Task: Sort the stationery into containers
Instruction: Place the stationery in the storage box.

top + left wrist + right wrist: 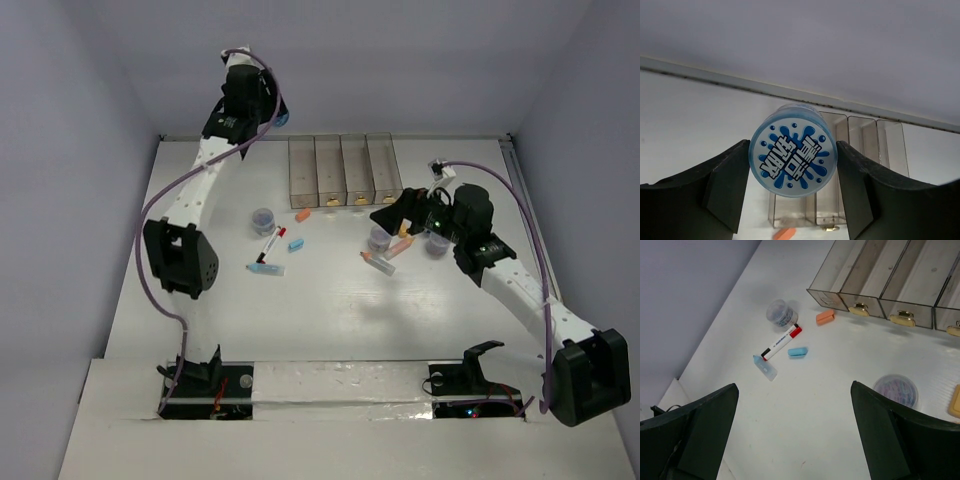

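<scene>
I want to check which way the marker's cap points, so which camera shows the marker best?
The right wrist view: the marker lies in the open, large enough to tell its red cap from its white barrel. The top view shows it too, but small. The left wrist view does not show it at all.

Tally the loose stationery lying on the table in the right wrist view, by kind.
Round translucent greyish pots: 2
White red-capped marker: 1
Short sticks, one orange, one light-blue, one pale clear blue, one pale orange cut off by the right edge: 4
Total: 7
</scene>
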{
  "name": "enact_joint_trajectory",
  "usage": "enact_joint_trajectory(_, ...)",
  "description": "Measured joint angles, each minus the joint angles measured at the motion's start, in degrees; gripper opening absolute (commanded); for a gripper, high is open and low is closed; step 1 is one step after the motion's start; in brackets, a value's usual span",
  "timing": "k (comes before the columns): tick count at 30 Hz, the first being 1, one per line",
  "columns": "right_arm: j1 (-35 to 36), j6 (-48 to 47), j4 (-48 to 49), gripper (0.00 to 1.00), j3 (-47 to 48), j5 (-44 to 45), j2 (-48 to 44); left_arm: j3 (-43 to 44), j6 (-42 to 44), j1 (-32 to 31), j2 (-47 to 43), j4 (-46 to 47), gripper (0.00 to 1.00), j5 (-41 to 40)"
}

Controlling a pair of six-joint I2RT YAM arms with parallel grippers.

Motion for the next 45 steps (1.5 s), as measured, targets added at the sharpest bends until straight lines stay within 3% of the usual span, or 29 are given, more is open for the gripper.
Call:
enact_joint_trajectory(4,0.5,0.0,-0.2,1.00,-0.1,-1.2,0.7,6.2,0.1,-1.3,9.3,0.9,0.30,1.4)
enact_joint_trajectory(10,1.7,-0.7,-0.1,1.00,-0.2,-0.9,1.2,0.9,0.0,-2.7,14.4,2.2,0.30,2.6)
enact_joint_trajectory(16,1.7,-0.9,-0.2,1.00,-0.2,-0.8,1.2,5.9,0.2,-4.1,20.5,3.1,0.29,2.3)
enact_joint_trajectory(32,1.7,-2.2,-0.4,1.00,-0.2,1.3,3.8,13.9,4.7,-4.9,27.5,3.4,0.32,-3.4)
enact_joint_trajectory(36,1.7,-2.4,-1.2,1.00,-0.1,2.6,4.9,14.1,5.6,-4.9,28.4,3.1,0.40,-3.7)
enact_joint_trajectory(38,1.7,-2.6,-1.7,1.00,0.0,3.7,4.9,14.1,5.8,-4.9,28.6,3.1,0.54,-3.7)
enact_joint_trajectory(39,1.7,-2.7,-1.8,1.00,0.0,4.1,4.9,14.1,5.9,-4.9,28.6,3.1,0.68,-3.7)
enact_joint_trajectory(42,1.7,-3.0,-2.4,1.00,0.5,6.2,4.9,14.3,6.1,-4.9,28.6,3.5,0.86,-3.5)
enact_joint_trajectory(45,1.7,-3.1,-3.0,1.00,1.1,8.2,4.9,15.2,6.1,-4.9,28.6,4.3,0.96,-3.2)
